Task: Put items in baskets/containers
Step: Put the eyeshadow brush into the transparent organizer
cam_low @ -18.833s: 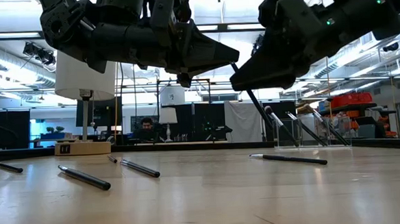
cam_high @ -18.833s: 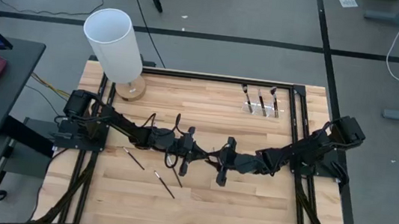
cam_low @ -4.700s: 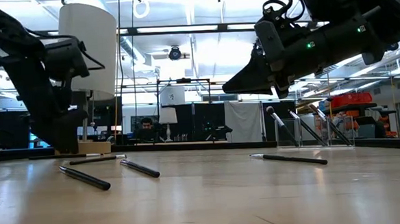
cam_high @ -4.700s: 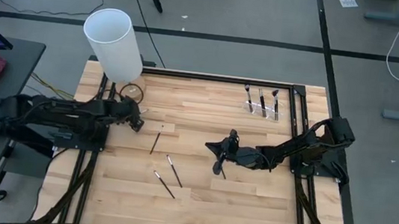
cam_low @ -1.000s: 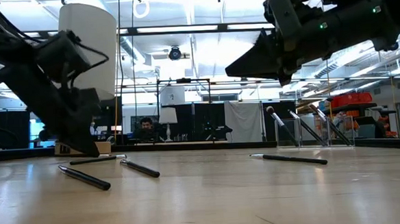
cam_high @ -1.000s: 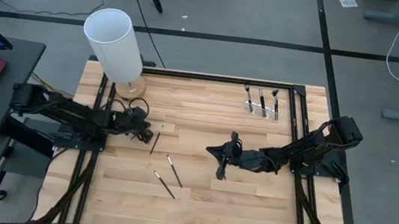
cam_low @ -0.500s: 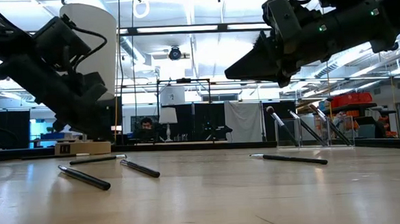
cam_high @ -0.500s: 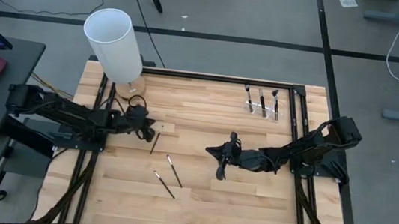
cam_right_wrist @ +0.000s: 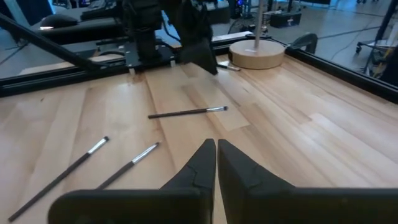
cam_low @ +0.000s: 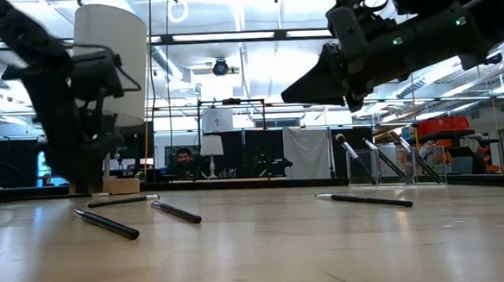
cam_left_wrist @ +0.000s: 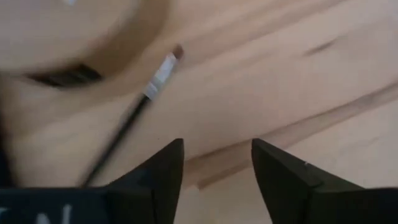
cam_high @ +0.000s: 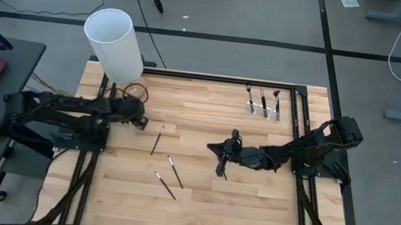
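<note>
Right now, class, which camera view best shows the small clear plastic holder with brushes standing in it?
The high view: the small clear plastic holder shows whole near the table's far right edge, three brushes apart. The low view shows it sideways, glassy and overlapping the background. Neither wrist view shows it.

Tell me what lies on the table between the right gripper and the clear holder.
Only bare wood: in the high view, nothing lies between the right gripper and the clear holder, which holds three brushes.
</note>
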